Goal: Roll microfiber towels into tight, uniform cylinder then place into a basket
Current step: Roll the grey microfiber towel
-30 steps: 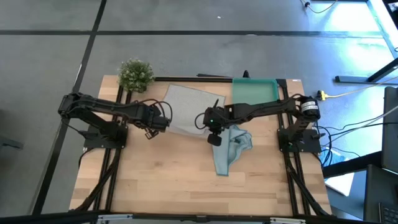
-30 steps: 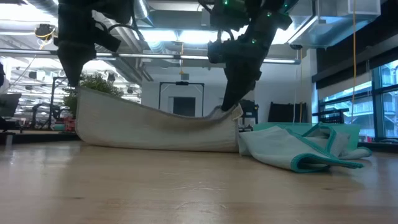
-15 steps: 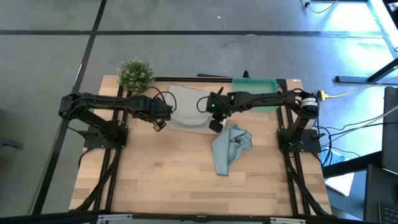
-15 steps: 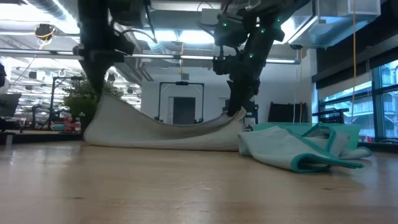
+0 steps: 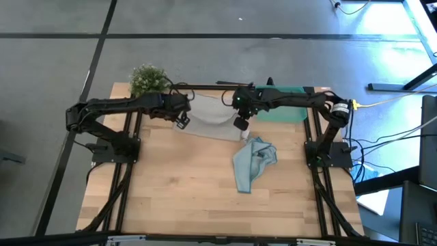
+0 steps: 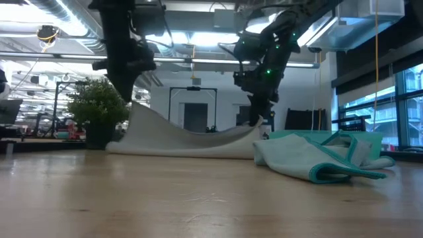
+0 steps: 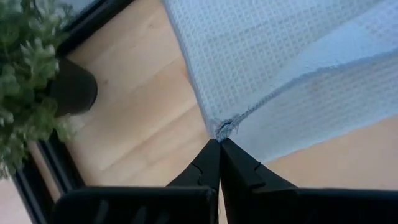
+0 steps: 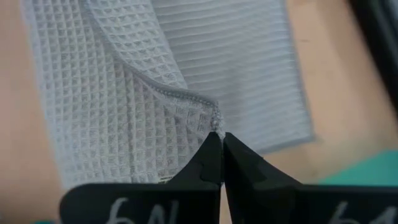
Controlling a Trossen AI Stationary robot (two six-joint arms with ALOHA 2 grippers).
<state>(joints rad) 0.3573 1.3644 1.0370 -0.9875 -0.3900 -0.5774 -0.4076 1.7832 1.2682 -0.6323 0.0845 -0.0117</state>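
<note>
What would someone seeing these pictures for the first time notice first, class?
Most striking is the pale grey towel at the table's far edge, lifted by two corners: the left tool and the right tool are each shut on one. Beside it, nearer the middle, a light blue towel lies crumpled, with the teal basket at the far right.

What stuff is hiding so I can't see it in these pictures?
- Basket: in the high view the right arm crosses it, so its inside is partly hidden.
- Grey-blue towel: in the low view its far edge is behind the lifted fold.
- Light blue towel: its white tag is too small to find.
- Potted plant: cut off by the left wrist view's edge.
</note>
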